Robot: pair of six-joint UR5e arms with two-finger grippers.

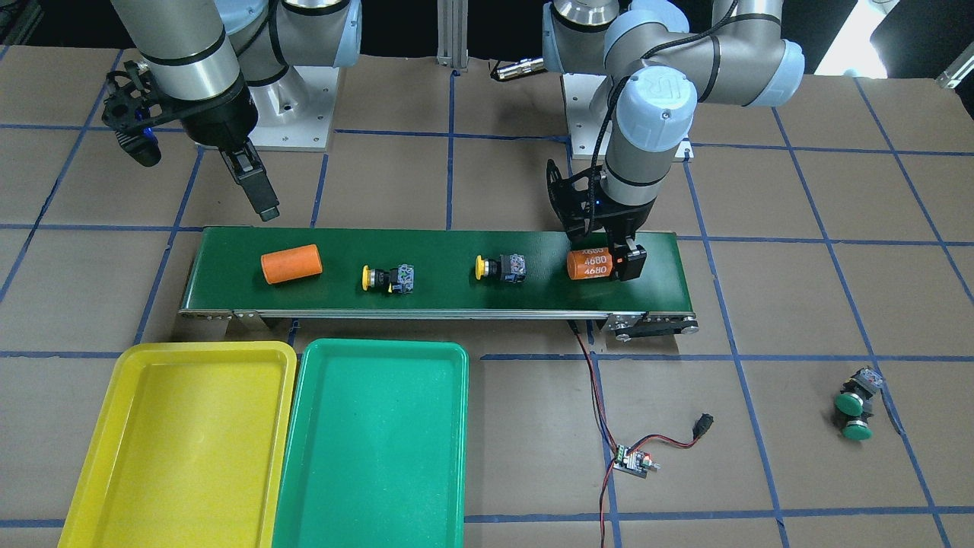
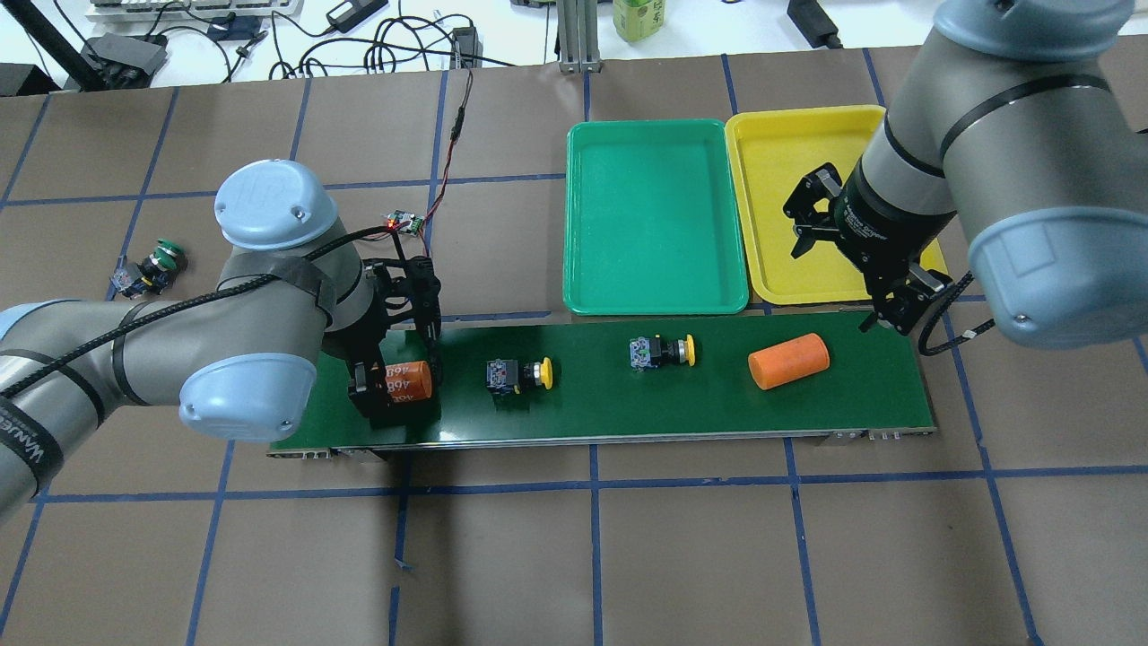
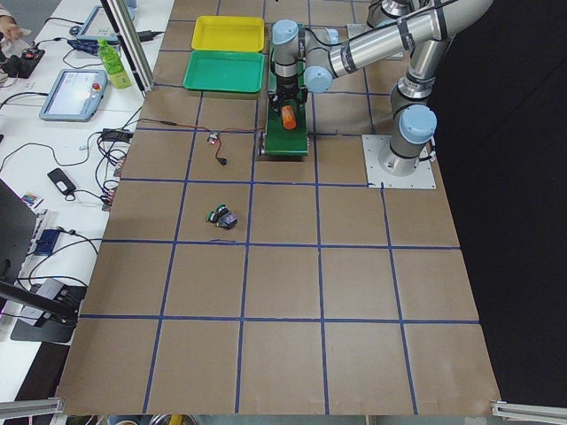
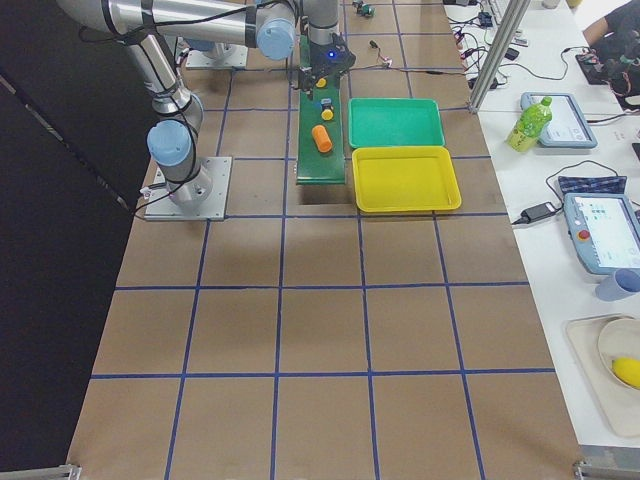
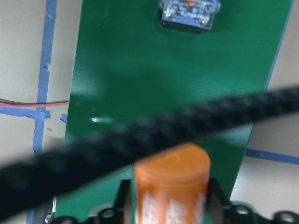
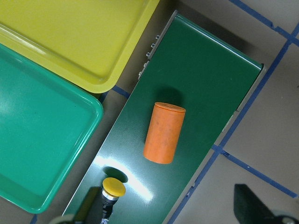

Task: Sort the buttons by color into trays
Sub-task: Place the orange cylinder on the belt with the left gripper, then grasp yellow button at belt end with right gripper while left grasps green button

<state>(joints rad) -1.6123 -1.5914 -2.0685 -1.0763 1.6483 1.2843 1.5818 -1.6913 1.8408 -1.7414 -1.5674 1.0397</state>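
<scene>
No button has yet been sorted. The fingers of the left gripper (image 2: 399, 381) are opening around the orange cylinder printed "4680" (image 1: 587, 264) at one end of the long dark-green conveyor belt (image 1: 441, 251). The right gripper (image 1: 265, 207) hangs near the opposite end, fingers apart. Two yellow-capped push-buttons (image 1: 388, 278) lie on the belt; two green-capped push-buttons (image 1: 856, 403) lie on the desk (image 1: 799, 289), close together. Next, the plain orange cylinder is probably to be grasped by the right gripper.

My left arm (image 2: 108, 359) and right arm (image 2: 978, 117) are silver-grey tubes with pale blue rounded joint caps set with small screws. A braided black cable (image 2: 345, 238) is strapped along the left. My left gripper (image 2: 395, 381) and right gripper (image 2: 897, 309) are black
</scene>
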